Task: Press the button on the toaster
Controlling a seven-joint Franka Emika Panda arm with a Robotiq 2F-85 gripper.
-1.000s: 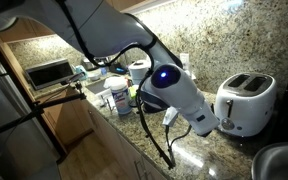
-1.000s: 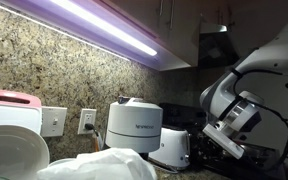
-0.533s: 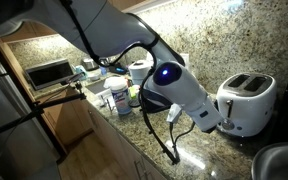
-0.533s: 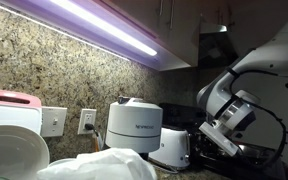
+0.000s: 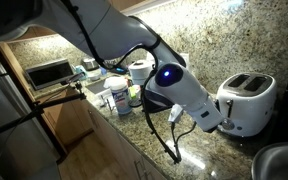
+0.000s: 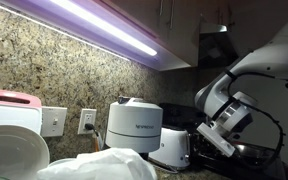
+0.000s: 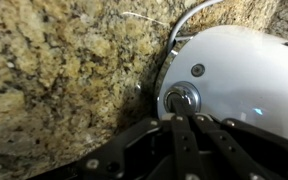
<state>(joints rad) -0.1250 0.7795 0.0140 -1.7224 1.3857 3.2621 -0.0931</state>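
The white rounded toaster [image 5: 250, 96] stands on the granite counter against the wall; it also shows in an exterior view [image 6: 172, 148]. In the wrist view its white end face [image 7: 239, 70] fills the right side, with a round silver button [image 7: 191, 91] low on it. My gripper [image 7: 179, 106] is shut, fingers side by side, and the tips touch the button's centre. In an exterior view the gripper [image 5: 224, 116] sits against the toaster's near end.
A silver toaster oven [image 5: 48, 72], bottles [image 5: 119, 96] and a white tub [image 5: 139, 68] stand further along the counter. A metal bowl [image 5: 280, 160] lies in front of the toaster. A white capsule machine [image 6: 134, 122] stands beside the toaster.
My gripper has moved in closer to the toaster's end and now meets the button. The toaster has not moved.
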